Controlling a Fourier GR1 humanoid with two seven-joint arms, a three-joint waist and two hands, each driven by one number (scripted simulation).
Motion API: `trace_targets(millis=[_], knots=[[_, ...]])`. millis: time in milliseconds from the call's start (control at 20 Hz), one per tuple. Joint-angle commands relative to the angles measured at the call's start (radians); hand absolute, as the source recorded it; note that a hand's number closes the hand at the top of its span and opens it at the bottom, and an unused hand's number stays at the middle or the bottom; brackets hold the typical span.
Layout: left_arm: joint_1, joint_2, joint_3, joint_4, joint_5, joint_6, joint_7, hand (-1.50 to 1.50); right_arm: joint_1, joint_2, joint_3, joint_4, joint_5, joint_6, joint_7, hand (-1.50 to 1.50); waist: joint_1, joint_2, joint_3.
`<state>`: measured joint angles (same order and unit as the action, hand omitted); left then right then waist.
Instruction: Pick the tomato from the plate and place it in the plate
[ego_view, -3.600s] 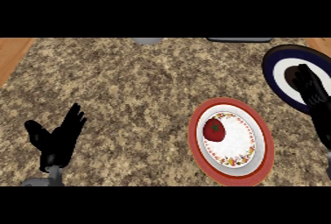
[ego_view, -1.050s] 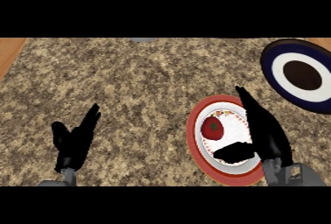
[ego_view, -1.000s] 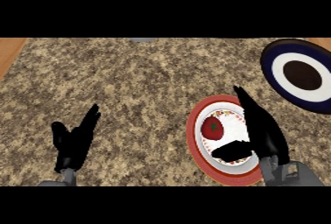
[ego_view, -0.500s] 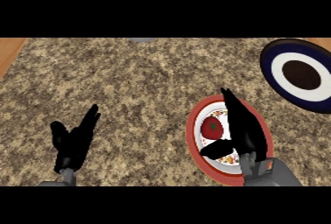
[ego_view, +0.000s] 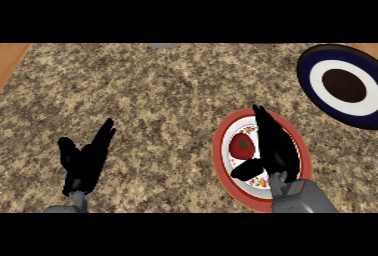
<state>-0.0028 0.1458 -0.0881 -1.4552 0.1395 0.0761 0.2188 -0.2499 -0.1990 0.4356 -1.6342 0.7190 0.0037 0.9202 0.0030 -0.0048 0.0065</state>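
Just left of robot hand (ego_view: 275, 150): tomato (ego_view: 241, 145)

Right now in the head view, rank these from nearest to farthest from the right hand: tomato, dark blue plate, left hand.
1. Tomato: just left of the right hand, on the red-rimmed plate under that hand.
2. Dark blue plate: up and to the right, at the counter's far right edge.
3. Left hand: far across the counter at the view's left, open and resting.

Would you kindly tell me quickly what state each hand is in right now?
Left hand: open, holding nothing, resting at lower left.
Right hand: open over the red-rimmed plate, beside the tomato, not holding it.
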Motion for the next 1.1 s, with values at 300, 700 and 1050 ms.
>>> trace_targets(millis=[300,700,1050], knots=[[0.067,-0.027,-0.006,-0.012,-0.002,-0.023,-0.003,0.0,-0.053,0.038,-0.029,0.205,-0.002,0.104,-0.098,1.5,0.006,0.005,-0.007],[0.071,0.004,0.019,-0.098,0.001,-0.059,0.069,0.0,-0.038,0.075,-0.02,0.207,0.128,0.054,-0.163,1.5,0.0,0.004,-0.006],[0.067,-0.049,0.002,0.004,-0.054,-0.012,-0.024,0.0,-0.044,0.063,-0.018,0.084,0.248,-0.137,-0.218,1.5,-0.009,0.0,-0.007]])
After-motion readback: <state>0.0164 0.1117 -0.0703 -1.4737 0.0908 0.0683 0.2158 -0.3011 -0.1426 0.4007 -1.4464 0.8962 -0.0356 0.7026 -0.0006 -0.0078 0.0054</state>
